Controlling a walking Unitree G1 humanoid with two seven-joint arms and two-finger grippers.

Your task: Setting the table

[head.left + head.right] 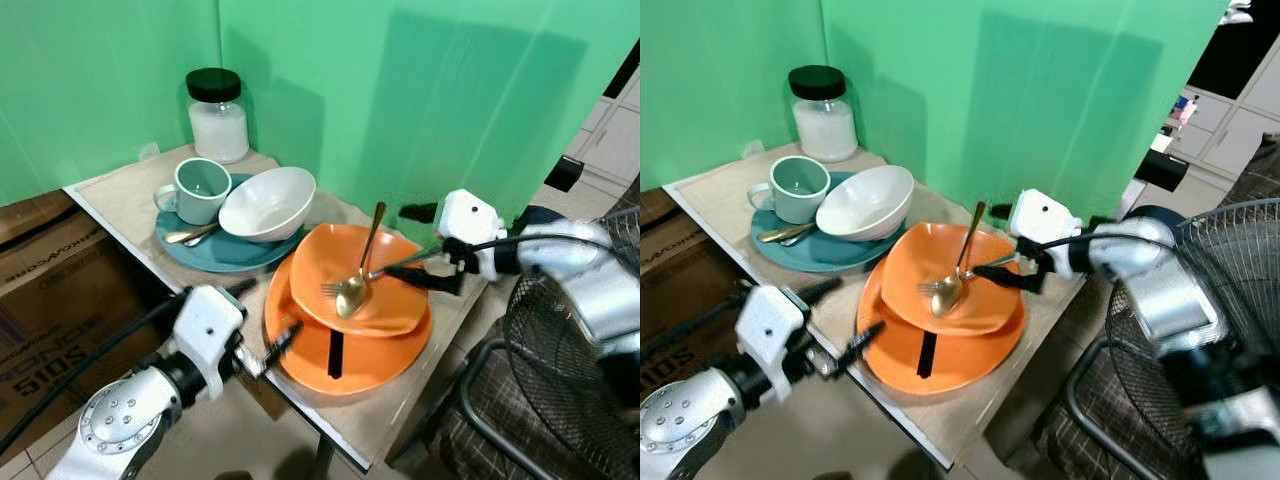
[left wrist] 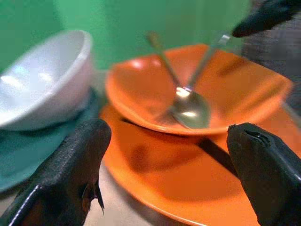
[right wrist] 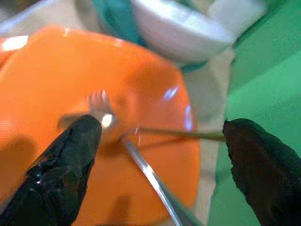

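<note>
A small orange plate [image 1: 385, 300] rests on a larger orange plate [image 1: 370, 365] at the table's near right. In the small plate lie a gold spoon [image 1: 352, 293] and a silver fork [image 1: 372, 272], the fork's handle pointing right. My right gripper [image 1: 398, 243] is open at the plate's right rim, one finger on each side of the fork handle [image 3: 150, 176]. At the large plate's near-left edge, my left gripper [image 1: 262, 314] is open and holds nothing. The left wrist view faces both plates and the spoon [image 2: 190, 107] between its fingers [image 2: 70, 165].
On a teal plate [image 1: 230, 255] behind sit a white bowl [image 1: 268, 203], a green mug [image 1: 200, 190] and a small spoon [image 1: 190, 236]. A black-lidded jar [image 1: 217, 115] stands at the back. A fan grille [image 1: 570, 370] is on the right, cardboard boxes [image 1: 50, 270] on the left.
</note>
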